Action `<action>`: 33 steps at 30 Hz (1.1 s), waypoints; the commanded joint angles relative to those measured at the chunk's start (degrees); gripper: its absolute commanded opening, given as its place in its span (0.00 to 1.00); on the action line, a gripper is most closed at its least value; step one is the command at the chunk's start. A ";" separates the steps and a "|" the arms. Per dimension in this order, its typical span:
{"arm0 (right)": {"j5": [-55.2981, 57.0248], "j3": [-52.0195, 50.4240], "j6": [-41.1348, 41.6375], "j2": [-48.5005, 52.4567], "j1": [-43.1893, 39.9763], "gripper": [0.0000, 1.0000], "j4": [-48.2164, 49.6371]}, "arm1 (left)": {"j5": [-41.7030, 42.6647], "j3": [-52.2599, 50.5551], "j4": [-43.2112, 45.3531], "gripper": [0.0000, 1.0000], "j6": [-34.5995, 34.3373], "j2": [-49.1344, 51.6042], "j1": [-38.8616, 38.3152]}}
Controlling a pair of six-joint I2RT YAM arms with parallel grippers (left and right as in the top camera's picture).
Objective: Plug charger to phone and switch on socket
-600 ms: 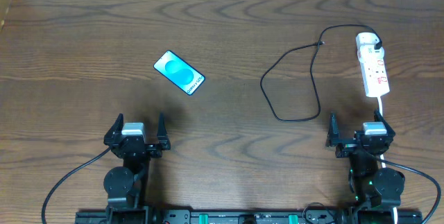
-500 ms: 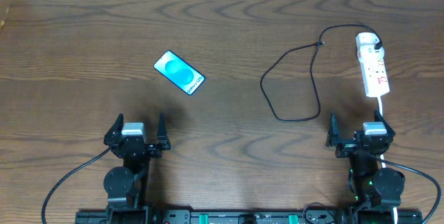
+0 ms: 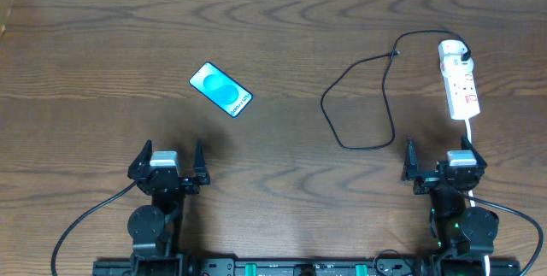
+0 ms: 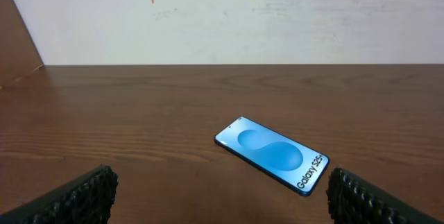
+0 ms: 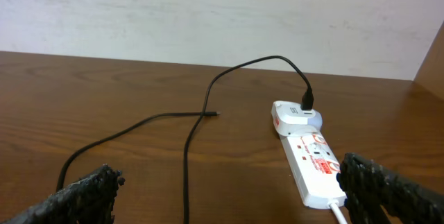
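Note:
The phone (image 3: 221, 89) lies flat and slanted on the brown table, cyan screen up; in the left wrist view the phone (image 4: 272, 154) sits just ahead of the jaws, toward the right finger. My left gripper (image 3: 170, 158) stands open and empty near the front edge. The charger cable (image 3: 363, 96) loops across the right side, its small plug tip (image 5: 214, 114) lying free, its white adapter (image 3: 453, 52) seated in the far end of the socket (image 3: 461, 88). My right gripper (image 3: 438, 160) is open and empty, just short of the socket (image 5: 312, 165).
The socket's thicker white cord (image 3: 470, 131) runs back toward the right arm's base. A wooden side board (image 4: 17, 40) rises at the far left, and a pale wall (image 5: 208, 9) stands behind the table's far edge.

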 commanded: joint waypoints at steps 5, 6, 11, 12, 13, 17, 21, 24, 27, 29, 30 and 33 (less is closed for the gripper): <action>0.20 -0.28 0.66 -0.31 0.35 0.99 -0.07 | 1.77 -0.74 -2.16 0.96 0.74 -0.31 0.24; 0.20 -0.28 0.66 -0.31 0.35 0.99 -0.07 | 1.77 -0.74 -2.16 0.96 0.72 -0.31 0.24; 0.20 -0.28 0.66 -0.31 0.35 0.99 -0.07 | 1.57 -0.74 -2.16 0.96 0.76 -0.31 0.24; 0.20 -0.28 0.66 -0.31 0.35 0.99 -0.07 | 1.60 -0.74 -2.16 0.96 0.76 -0.31 0.24; 0.20 -0.28 0.66 -0.31 0.35 0.99 -0.07 | 1.62 -0.74 -2.16 0.96 0.74 -0.31 0.24; 0.20 -0.28 0.66 -0.31 0.35 0.99 -0.07 | 0.66 -0.74 -2.19 0.96 0.74 -0.31 0.24; 0.20 -0.28 0.66 -0.31 0.35 0.99 -0.07 | -1.03 -0.74 -0.22 0.96 0.79 -0.31 0.24; 0.20 -0.28 0.66 -0.31 0.35 0.99 -0.07 | -1.62 -0.74 6.05 0.96 0.79 -0.31 0.24; 0.20 -0.28 0.68 -0.31 0.35 0.99 -0.07 | -1.60 -0.74 12.74 0.96 0.76 -0.31 0.24; 0.20 -0.28 0.66 -0.31 0.35 0.99 -0.07 | -1.60 -0.74 18.23 0.96 0.79 -0.31 0.24; 0.20 -0.28 0.66 -0.31 0.35 0.99 -0.07 | -1.60 -0.74 20.68 0.96 0.76 -0.31 0.24; 0.20 -0.28 0.66 -0.31 0.35 0.99 -0.07 | -1.88 -0.74 28.02 0.96 0.79 -0.31 0.24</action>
